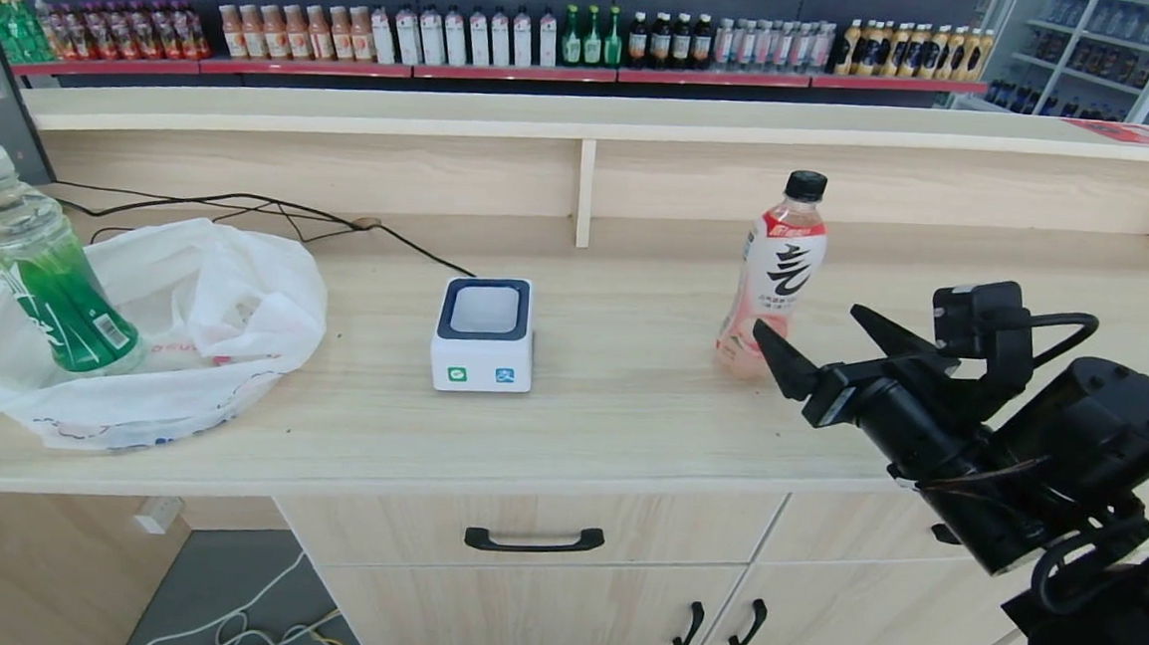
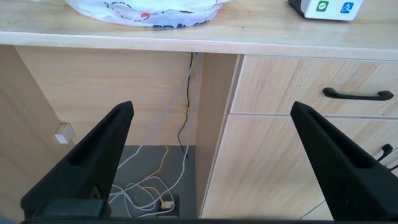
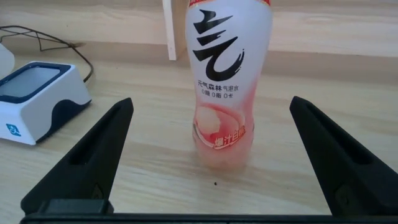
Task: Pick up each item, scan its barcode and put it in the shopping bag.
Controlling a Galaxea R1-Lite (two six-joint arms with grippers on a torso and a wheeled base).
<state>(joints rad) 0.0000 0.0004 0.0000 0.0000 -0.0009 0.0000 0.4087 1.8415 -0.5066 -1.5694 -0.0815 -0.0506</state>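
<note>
Counter (image 1: 627, 435): long, pale wood, with a raised ledge along the back; drawer (image 1: 533, 539) and cupboard doors with black handles below.
Scanner (image 1: 483, 334): small white box near the counter's middle.
Shopping bag (image 1: 184, 339): white plastic, crumpled open at the left end.
Green bottle (image 1: 35, 260): tilted, base inside the bag.
Pink bottle (image 1: 772, 275): upright, right of the scanner.
Right gripper (image 1: 806, 319): spread wide, empty, just before the pink bottle, not touching.
Left gripper (image 2: 211, 106): spread wide, empty, low before the cupboard front.
Room: shop shelves (image 1: 592, 39) lined with drinks behind the counter.
</note>
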